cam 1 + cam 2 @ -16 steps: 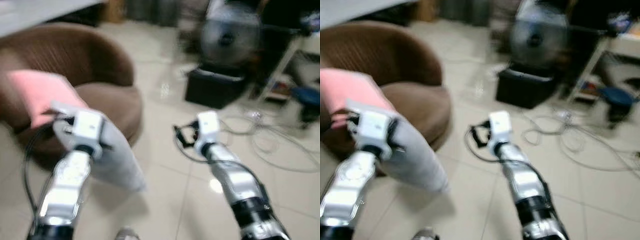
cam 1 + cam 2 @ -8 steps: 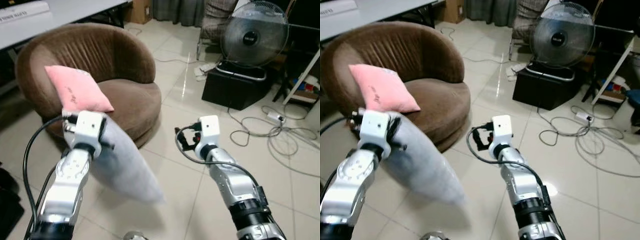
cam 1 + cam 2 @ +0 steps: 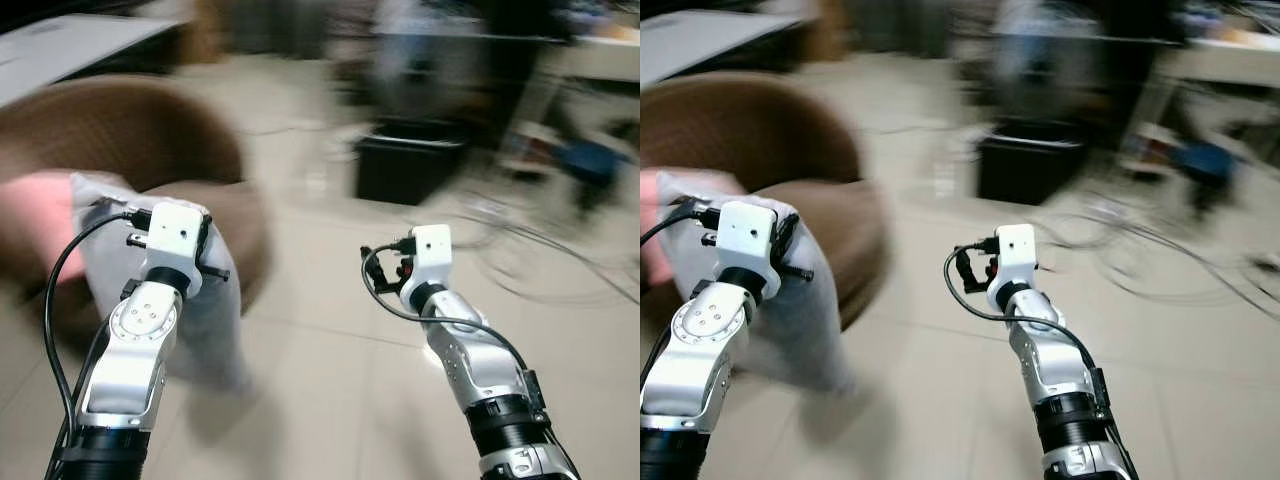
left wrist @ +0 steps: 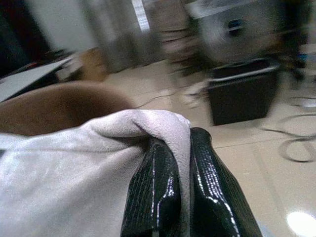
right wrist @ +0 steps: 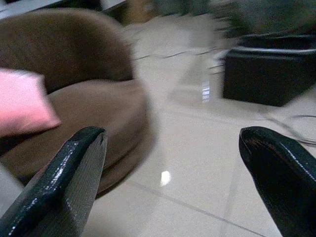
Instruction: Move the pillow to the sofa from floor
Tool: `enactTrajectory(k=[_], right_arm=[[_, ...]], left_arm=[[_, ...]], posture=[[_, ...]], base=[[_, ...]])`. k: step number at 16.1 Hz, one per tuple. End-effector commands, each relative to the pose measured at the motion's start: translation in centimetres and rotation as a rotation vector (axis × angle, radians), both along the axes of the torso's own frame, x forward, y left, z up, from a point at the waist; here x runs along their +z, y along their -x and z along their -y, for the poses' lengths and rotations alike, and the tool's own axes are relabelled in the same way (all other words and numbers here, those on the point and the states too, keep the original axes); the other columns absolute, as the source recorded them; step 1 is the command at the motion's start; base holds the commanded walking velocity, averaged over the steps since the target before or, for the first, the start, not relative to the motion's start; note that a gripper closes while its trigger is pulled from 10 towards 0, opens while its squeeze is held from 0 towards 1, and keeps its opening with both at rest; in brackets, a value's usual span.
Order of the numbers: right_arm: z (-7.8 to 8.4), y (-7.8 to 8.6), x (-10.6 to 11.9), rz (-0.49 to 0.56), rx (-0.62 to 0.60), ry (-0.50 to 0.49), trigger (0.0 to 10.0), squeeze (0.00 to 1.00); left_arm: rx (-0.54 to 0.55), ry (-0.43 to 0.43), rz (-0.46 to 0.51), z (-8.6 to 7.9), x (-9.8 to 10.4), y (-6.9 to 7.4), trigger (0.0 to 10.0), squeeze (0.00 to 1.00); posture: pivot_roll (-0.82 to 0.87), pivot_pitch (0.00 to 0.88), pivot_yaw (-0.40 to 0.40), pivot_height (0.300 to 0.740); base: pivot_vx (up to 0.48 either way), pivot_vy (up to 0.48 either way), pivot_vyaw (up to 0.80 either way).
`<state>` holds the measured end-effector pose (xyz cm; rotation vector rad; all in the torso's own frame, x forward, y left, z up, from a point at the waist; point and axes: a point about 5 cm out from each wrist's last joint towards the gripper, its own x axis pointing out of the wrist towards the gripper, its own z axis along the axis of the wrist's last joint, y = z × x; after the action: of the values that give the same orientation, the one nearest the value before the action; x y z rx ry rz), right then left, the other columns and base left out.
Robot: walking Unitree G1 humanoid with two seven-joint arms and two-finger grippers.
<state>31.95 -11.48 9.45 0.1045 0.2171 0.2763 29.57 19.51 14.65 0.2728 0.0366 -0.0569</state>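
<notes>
My left gripper (image 4: 180,163) clamped on grey pillow (image 4: 74,168), held off floor beside brown sofa (image 5: 94,106); right gripper (image 5: 173,168) spread wide, empty.

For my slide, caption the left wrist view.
Left claw shut on the white pillow's edge, brown sofa behind.

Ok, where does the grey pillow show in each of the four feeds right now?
Left eye view: grey pillow hangs at the left, behind the left end effector, in front of the brown sofa.
Right eye view: pillow again at the left, behind that wrist.
Left wrist view: pillow in the foreground, its edge pinched between the black fingers.
Right wrist view: I cannot pick it out for sure.
Shared landmark: the brown sofa.
</notes>
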Motion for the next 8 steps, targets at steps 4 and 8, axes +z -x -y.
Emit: enactTrajectory(k=[4,8], right_arm=[[-0.45,-0.22,0.94,0.025,0.006,0.002,10.0,0.0],[-0.56,-0.45,1.02,0.02,0.028,0.02,10.0,0.0]], left_arm=[[-0.025,0.018,0.088,0.65,1.6,-0.68,10.0,0.0],[-0.006,0.023,0.088,0.37,1.46,-0.59,10.0,0.0]], posture=[[0.1,0.0,0.056,0.74],[0.11,0.0,0.036,0.74]], base=[[0.357,0.0,-0.11],[0.368,0.0,0.0]])
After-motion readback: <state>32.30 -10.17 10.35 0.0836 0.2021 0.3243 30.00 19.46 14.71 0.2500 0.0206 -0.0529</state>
